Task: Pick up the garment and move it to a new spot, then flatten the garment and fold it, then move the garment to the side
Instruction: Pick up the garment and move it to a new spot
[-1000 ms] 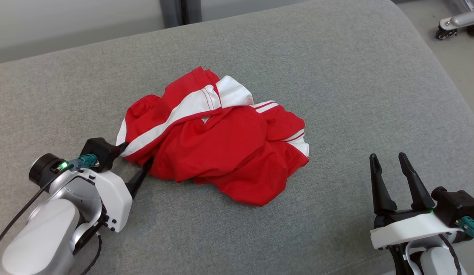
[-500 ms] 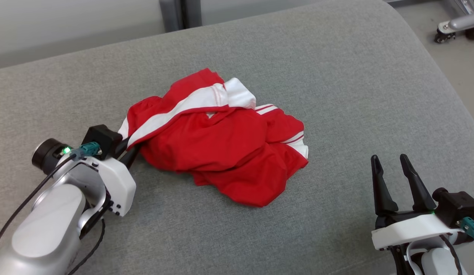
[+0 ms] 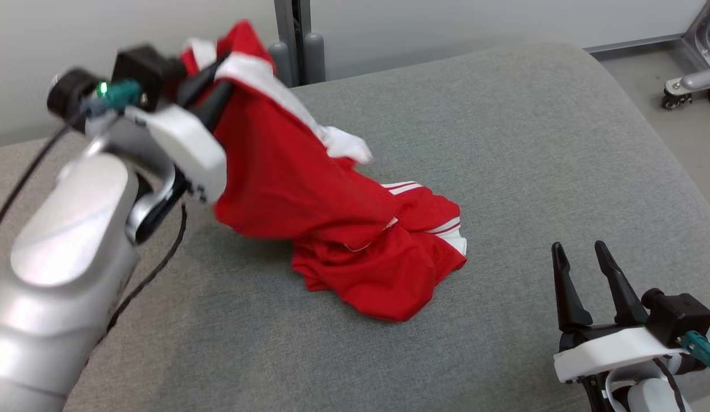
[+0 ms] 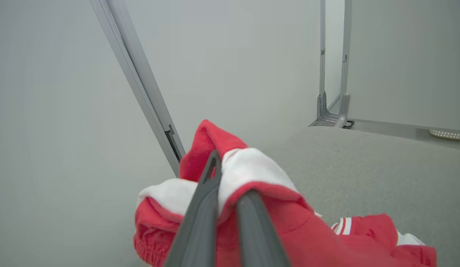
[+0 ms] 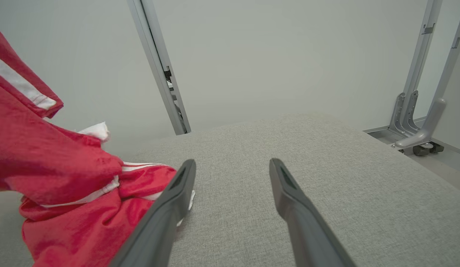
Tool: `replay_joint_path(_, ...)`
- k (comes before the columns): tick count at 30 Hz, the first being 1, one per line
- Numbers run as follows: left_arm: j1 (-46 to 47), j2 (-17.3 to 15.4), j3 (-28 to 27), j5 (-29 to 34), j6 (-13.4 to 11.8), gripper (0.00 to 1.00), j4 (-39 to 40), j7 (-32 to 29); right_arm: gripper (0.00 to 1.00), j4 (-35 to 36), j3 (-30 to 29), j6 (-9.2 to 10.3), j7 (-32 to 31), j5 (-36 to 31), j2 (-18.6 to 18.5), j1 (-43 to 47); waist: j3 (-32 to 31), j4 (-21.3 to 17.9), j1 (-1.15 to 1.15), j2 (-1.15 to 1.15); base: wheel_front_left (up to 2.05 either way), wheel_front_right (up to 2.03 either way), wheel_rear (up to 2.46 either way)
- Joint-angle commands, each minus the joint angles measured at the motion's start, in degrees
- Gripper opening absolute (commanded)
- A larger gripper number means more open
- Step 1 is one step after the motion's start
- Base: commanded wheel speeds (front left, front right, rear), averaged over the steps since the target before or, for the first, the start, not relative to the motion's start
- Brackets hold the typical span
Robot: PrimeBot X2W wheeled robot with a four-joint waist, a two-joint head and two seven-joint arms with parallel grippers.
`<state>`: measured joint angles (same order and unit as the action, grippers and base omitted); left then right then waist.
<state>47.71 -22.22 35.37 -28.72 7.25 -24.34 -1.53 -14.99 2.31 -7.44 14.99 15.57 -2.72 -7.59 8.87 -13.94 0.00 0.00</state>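
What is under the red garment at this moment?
The red garment hangs from the left gripper, its lower part heaped on the gray cushion. The cushion beneath that heap is covered, so nothing there can be checked.

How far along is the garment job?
Done: the left gripper grips the red-and-white fabric garment, jaws shut. In hand: lifting; one end is raised, the rest lies on the grey upholstered cushion. Left: relocating, flattening, folding, moving aside. The right gripper is open.

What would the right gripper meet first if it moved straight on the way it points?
Probably the grey cushion far ahead; the right gripper is open and the red garment lies left of its line.
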Motion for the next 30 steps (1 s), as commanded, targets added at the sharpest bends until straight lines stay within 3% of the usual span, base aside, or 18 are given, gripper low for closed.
replay_joint_path(1, 3.5, 1.1, -0.2, -1.0, 0.1, 0.0, 0.2, -0.4, 1.0, -0.2, 0.1, -0.09, 0.3, -0.3, -0.3, 0.6, -0.7, -0.3, 0.0, 0.0, 0.0, 0.0, 0.0)
replay_joint_path(17, 24.9, 5.4, 1.4, -4.5, 0.2, 0.0, -2.7, -0.3, 1.0, -1.0, -1.0, -0.09, 0.3, -0.5, -0.3, 2.2, -3.0, -2.5, 0.0, 0.0, 0.0, 0.0, 0.0)
replay_joint_path(25, 26.5, 5.6, 2.9, -6.1, 0.2, 0.0, -3.9, 1.2, 1.0, -0.4, -1.4, -0.09, 0.3, -0.5, -0.3, 2.3, -2.5, -1.1, 0.0, 0.0, 0.0, 0.0, 0.0)
replay_joint_path(30, 24.9, 4.3, 2.8, -6.7, 0.1, 0.0, -5.0, 2.7, 1.0, 2.3, -2.0, -0.09, 0.3, -1.6, -0.3, 1.9, -1.1, 2.7, 0.0, 0.0, 0.0, 0.0, 0.0)
